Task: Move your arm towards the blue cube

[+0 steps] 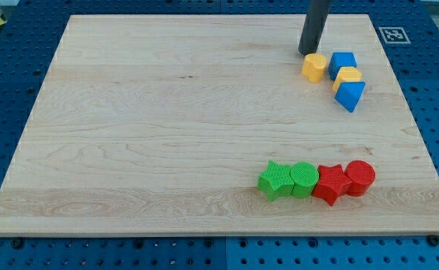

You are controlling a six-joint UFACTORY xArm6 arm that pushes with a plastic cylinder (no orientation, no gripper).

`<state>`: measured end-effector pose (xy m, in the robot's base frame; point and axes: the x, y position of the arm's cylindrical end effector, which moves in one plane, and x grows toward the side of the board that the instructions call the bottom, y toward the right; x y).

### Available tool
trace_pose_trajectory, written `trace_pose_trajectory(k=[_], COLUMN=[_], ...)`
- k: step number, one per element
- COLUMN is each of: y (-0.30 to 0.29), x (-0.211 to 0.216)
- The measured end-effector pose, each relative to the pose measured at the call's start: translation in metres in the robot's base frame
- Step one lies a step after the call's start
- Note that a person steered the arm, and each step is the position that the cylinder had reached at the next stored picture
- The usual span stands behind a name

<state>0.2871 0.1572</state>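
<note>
The blue cube (343, 62) sits near the view's top right on the wooden board (166, 127). A yellow heart-shaped block (314, 67) lies just to its left, touching or nearly touching it. A second yellow block (347, 76) lies just below the cube, and a blue triangular block (350, 95) lies below that. My tip (307, 52) rests on the board just above and left of the yellow heart-shaped block, about one block width to the left of the blue cube.
A row of blocks lies near the view's bottom right: a green star (275, 180), a green cylinder (304, 178), a red star (330, 184) and a red cylinder (359, 178). A marker tag (390, 34) is at the board's top right corner.
</note>
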Motion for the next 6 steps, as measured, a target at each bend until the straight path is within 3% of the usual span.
trace_pose_trajectory(k=[3, 6], y=[0.058, 0.095], x=[0.0, 0.054])
